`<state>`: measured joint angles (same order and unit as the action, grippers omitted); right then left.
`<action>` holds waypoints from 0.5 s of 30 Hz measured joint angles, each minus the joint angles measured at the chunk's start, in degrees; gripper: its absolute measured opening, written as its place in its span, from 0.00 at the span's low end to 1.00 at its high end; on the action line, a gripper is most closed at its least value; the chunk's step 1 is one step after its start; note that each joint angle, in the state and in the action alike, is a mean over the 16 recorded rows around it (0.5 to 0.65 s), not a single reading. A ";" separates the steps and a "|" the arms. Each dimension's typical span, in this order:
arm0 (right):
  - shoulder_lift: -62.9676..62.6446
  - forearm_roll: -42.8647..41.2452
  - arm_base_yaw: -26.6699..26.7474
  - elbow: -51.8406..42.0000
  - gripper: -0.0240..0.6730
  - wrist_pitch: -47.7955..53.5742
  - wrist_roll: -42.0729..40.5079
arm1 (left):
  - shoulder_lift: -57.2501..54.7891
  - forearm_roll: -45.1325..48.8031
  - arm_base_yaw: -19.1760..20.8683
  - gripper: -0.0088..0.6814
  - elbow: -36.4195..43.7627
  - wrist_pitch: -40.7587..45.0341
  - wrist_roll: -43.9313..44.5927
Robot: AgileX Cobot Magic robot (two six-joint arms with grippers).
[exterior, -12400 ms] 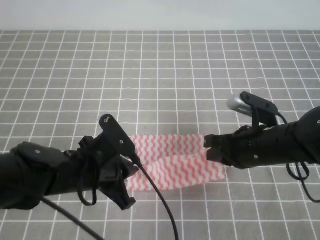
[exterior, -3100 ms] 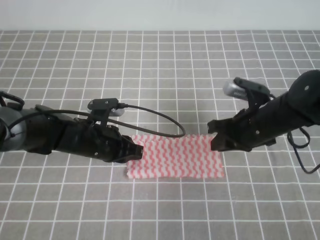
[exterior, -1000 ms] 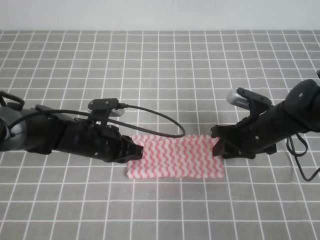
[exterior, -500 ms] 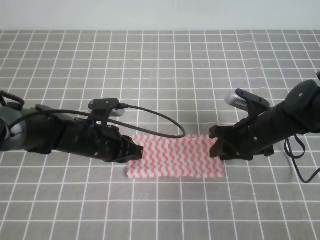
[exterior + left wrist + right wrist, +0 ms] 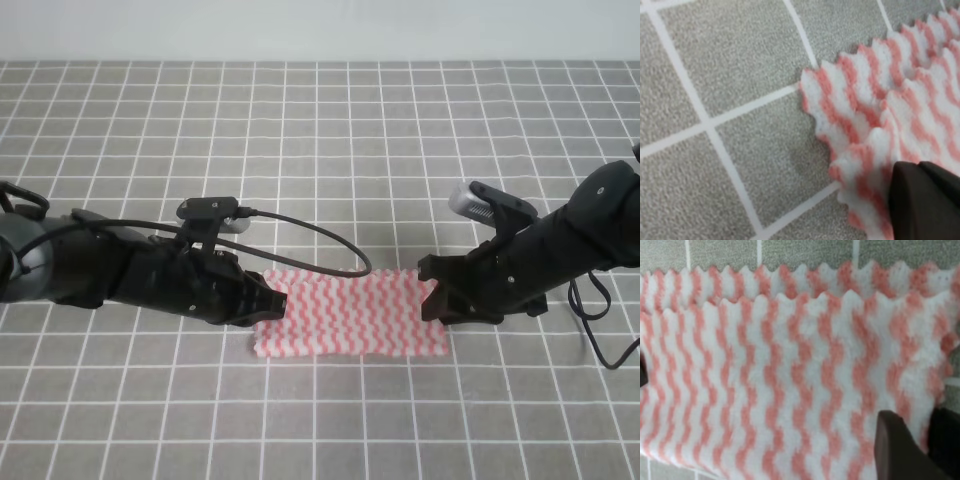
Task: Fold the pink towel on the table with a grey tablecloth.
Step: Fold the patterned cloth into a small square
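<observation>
Pink towel [image 5: 350,312] lying flat on the grey-gridded worktop [image 5: 330,150], already doubled into a long strip, two zigzag edges stacked slightly offset in both wrist views. Left gripper [image 5: 272,303] low at the strip's left end, right gripper [image 5: 433,292] at the right end; impossible to tell whether either is parted or clamped on cloth. Best next: pinch both layers together at one end, lift just clear, carry across to the far end, match edges before releasing.
</observation>
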<state>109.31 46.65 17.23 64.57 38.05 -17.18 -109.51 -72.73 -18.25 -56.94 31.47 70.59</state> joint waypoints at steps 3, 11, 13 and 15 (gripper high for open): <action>0.02 0.20 0.00 0.00 0.22 0.11 -0.21 | -0.01 -0.04 0.01 0.01 -0.02 0.01 -0.02; 0.73 0.64 0.00 0.00 0.21 0.46 -0.76 | -0.01 0.04 0.01 0.01 0.02 0.00 -0.01; 0.95 0.69 0.00 -0.02 0.21 0.59 -0.89 | 0.00 0.08 0.00 0.01 0.04 0.01 -0.02; 1.18 0.66 0.00 -0.02 0.21 0.71 -0.93 | 0.00 0.08 0.00 0.01 0.04 0.01 -0.02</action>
<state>110.49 47.30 17.22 64.55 38.76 -18.11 -109.51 -72.65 -18.25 -56.90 31.48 70.57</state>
